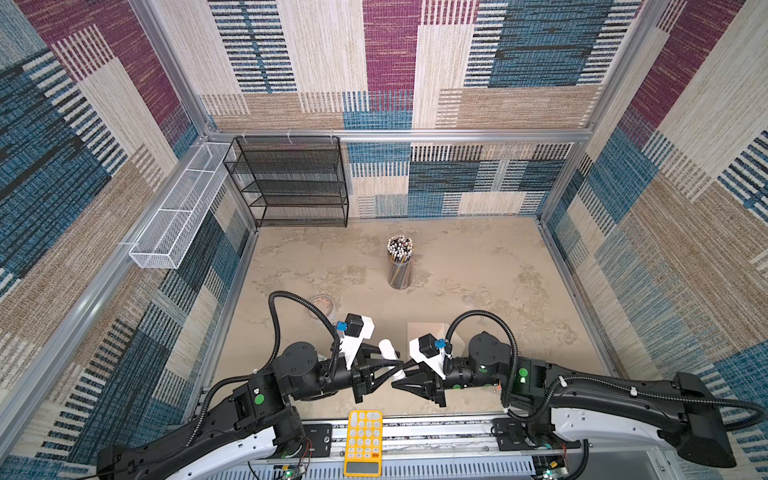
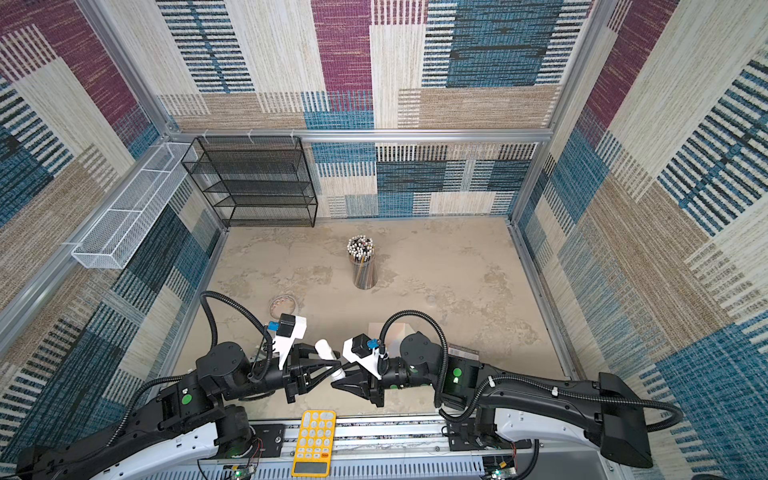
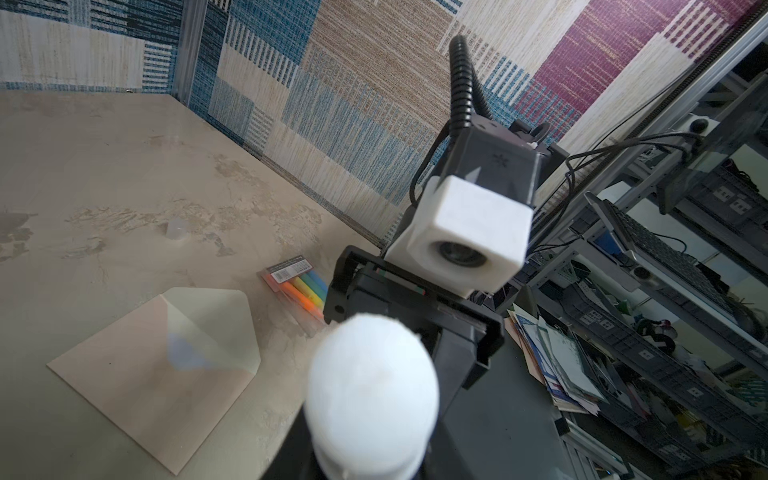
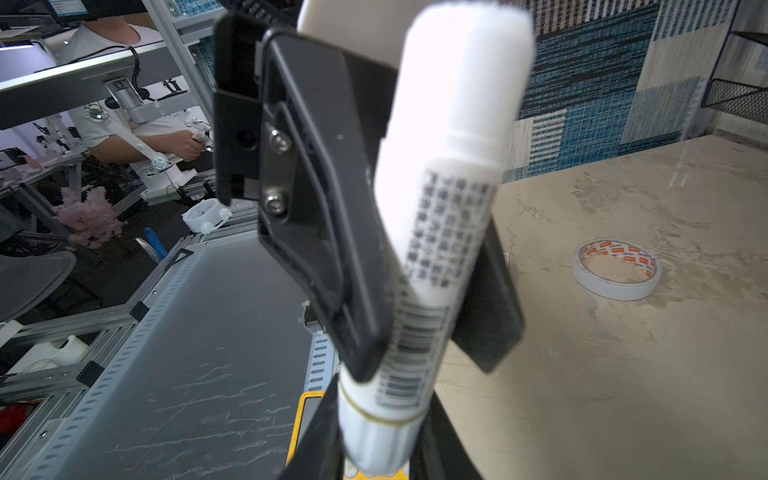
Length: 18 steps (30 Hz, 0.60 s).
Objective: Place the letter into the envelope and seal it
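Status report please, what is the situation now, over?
Left gripper and right gripper both shut on one glue stick. Envelope flat, flap open; letter not visible. Marker pack beside envelope, apart.

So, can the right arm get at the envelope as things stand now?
Probably not yet. The envelope lies close by that arm's wrist, flap open, but the right gripper is shut on the glue stick, which the left gripper grips too. It must let go first.

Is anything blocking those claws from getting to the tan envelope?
Nothing lies on the envelope, flap open beneath the right arm. But the left claw and right claw both grip a white glue stick.
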Each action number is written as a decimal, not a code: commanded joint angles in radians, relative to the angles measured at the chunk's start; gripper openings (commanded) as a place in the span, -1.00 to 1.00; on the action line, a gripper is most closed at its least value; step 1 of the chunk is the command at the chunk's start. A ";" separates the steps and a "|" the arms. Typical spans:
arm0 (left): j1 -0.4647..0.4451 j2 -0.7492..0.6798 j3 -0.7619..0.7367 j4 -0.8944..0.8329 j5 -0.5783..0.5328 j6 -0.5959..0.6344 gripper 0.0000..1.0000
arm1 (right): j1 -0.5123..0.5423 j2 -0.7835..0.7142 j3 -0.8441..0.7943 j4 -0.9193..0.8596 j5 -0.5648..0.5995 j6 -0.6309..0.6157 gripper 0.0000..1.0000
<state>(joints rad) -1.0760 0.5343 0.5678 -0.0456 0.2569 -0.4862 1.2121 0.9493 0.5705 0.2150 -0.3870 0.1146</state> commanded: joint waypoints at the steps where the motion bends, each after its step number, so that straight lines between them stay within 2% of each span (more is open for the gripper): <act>1: 0.004 0.002 0.000 -0.091 -0.019 0.031 -1.00 | -0.006 -0.018 0.002 0.079 -0.090 -0.004 -0.65; 4: 0.003 -0.002 -0.002 -0.077 -0.069 0.016 -1.00 | -0.007 -0.016 -0.003 0.051 -0.014 -0.039 -0.34; 6: 0.004 -0.009 0.001 -0.068 -0.120 0.007 -1.00 | -0.007 -0.020 -0.025 0.053 0.044 -0.075 -0.04; 11: 0.003 -0.066 0.011 -0.084 -0.356 -0.055 -1.00 | -0.006 -0.073 -0.145 0.189 0.230 -0.138 0.21; 14: 0.004 -0.117 -0.016 -0.071 -0.508 -0.131 -1.00 | -0.006 -0.119 -0.256 0.371 0.402 -0.136 0.31; 18: 0.002 -0.142 -0.051 -0.011 -0.613 -0.218 -1.00 | 0.000 -0.132 -0.391 0.648 0.539 -0.137 0.38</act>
<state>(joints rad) -1.0733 0.3977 0.5278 -0.1150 -0.2085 -0.6132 1.2068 0.8204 0.2241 0.5724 -0.0082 -0.0051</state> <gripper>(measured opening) 0.276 0.689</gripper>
